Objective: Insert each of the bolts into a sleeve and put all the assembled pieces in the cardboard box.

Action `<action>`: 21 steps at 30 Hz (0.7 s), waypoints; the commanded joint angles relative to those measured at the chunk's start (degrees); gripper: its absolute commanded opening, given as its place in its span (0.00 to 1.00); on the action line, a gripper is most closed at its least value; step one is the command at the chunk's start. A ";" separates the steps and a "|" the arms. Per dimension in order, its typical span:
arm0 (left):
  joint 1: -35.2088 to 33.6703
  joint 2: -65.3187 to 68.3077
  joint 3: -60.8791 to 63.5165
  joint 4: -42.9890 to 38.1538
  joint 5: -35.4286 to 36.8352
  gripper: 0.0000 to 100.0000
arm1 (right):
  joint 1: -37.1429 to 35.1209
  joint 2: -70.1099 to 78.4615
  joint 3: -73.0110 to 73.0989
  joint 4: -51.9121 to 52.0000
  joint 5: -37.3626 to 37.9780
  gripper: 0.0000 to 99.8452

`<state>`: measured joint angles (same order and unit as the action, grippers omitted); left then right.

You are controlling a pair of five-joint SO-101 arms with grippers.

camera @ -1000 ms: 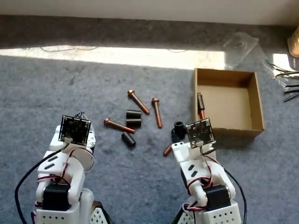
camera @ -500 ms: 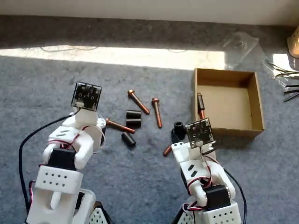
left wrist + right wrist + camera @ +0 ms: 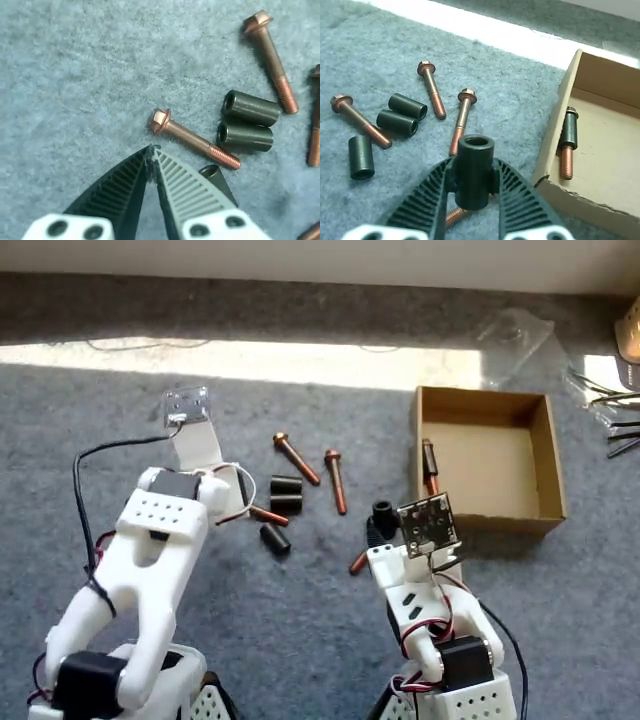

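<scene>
My left gripper (image 3: 151, 150) is shut and empty, its tips just short of the head of a copper bolt (image 3: 192, 139) lying on the carpet. Two black sleeves (image 3: 252, 107) (image 3: 246, 136) lie side by side past that bolt, and a third sleeve (image 3: 215, 175) is partly hidden behind one finger. My right gripper (image 3: 472, 187) is shut on an upright black sleeve (image 3: 475, 170) and hovers over another bolt (image 3: 358, 562) left of the cardboard box (image 3: 545, 440). Two more bolts (image 3: 296, 458) (image 3: 335, 481) lie farther back. One assembled bolt and sleeve (image 3: 429, 466) rests inside the box by its left wall.
Grey carpet covers the floor, with a sunlit strip (image 3: 300, 360) behind the parts. A clear plastic bag (image 3: 515, 335) lies behind the box, and loose black cables (image 3: 615, 400) lie at the far right. The left arm (image 3: 160, 530) stretches over the carpet left of the parts.
The left arm has swung down from its folded pose and reached forward to the leftmost bolt. The right arm has kept still with its sleeve.
</scene>
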<state>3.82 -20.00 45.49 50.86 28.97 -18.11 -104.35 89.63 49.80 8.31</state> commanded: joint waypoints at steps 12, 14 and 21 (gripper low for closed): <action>1.27 6.55 -13.32 10.37 17.14 0.07 | 0.66 -0.84 -0.75 -1.89 -0.26 0.00; 1.27 6.64 -13.23 10.37 22.42 0.05 | 0.66 -0.84 -0.75 -1.89 -0.26 0.00; 1.27 6.81 -12.79 8.18 32.00 0.05 | 0.66 -0.84 -0.75 -1.80 -0.26 0.00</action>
<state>4.18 -13.41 35.12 60.62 58.77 -18.11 -104.35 89.63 49.80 8.31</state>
